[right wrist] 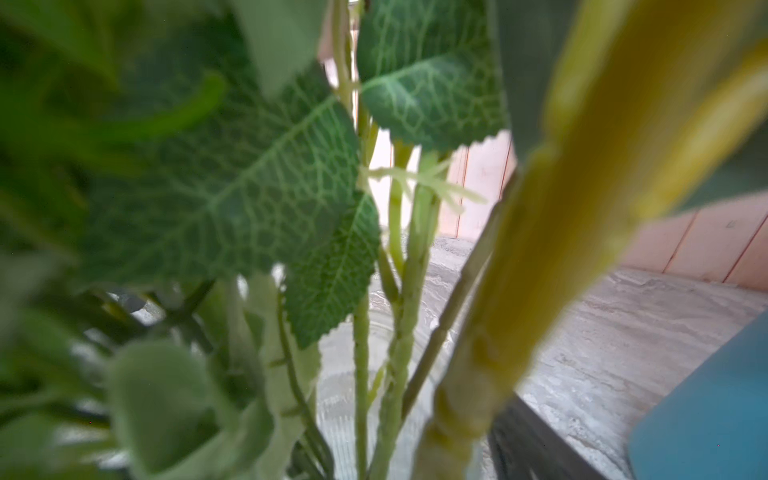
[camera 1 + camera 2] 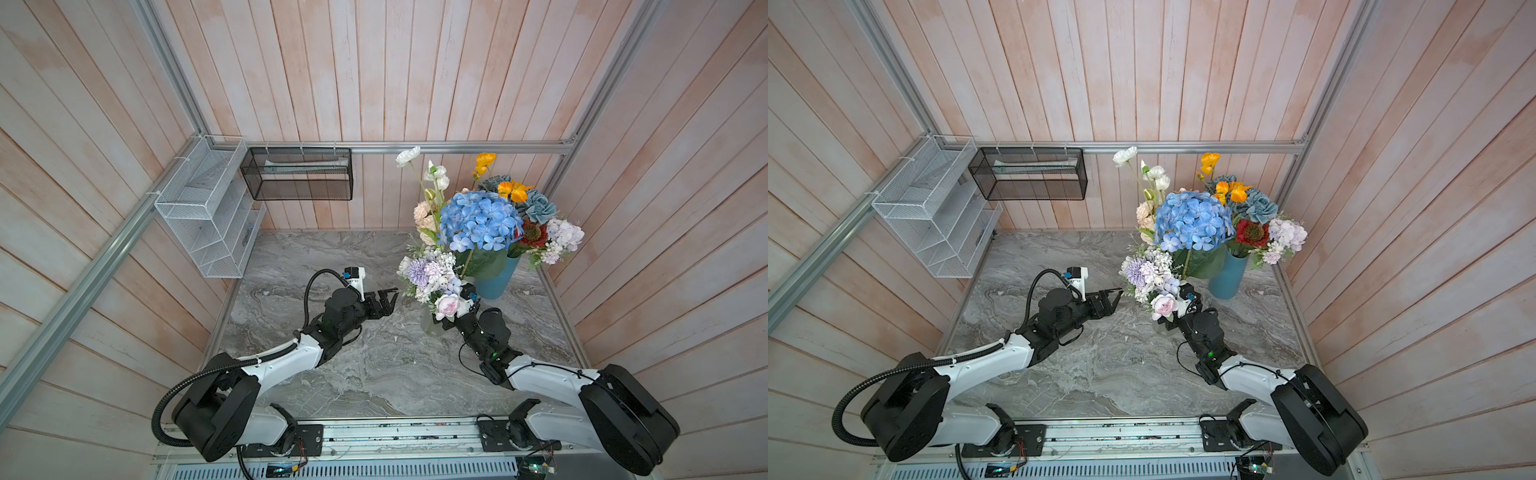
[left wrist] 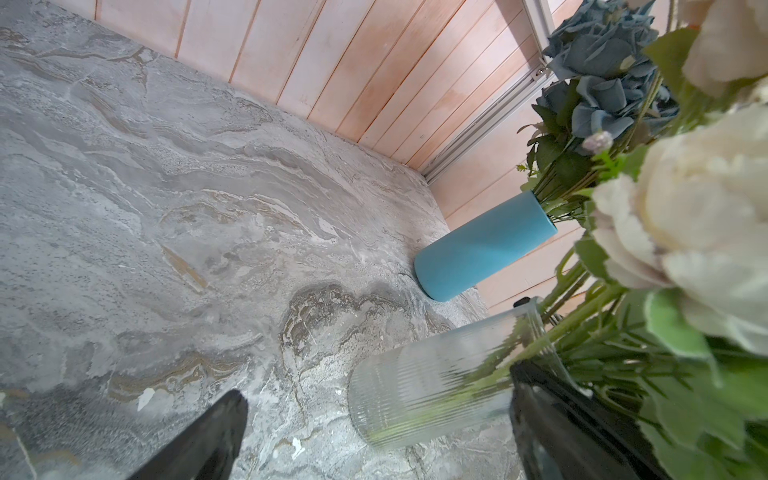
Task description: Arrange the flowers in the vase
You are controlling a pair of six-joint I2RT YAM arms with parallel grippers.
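Observation:
A clear ribbed glass vase (image 3: pixel 436 386) stands mid-table in the left wrist view and holds lilac, white and pink flowers (image 2: pixel 428 274). My right gripper (image 2: pixel 445 322) is pushed in among their green stems (image 1: pixel 399 332) just above the vase's rim. Only one dark finger (image 1: pixel 536 440) shows beside a thick yellow-green stem; leaves hide the other. My left gripper (image 2: pixel 385 300) hangs open and empty just left of the glass vase. Behind, a blue vase (image 2: pixel 496 278) holds dusty-blue, orange, red and pale lilac-white blooms.
A white wire rack (image 2: pixel 208 208) and a black mesh basket (image 2: pixel 299 174) hang on the back-left walls. Wooden walls and aluminium rails close in the grey marble tabletop (image 2: pixel 374 374). The blue vase stands near the right wall.

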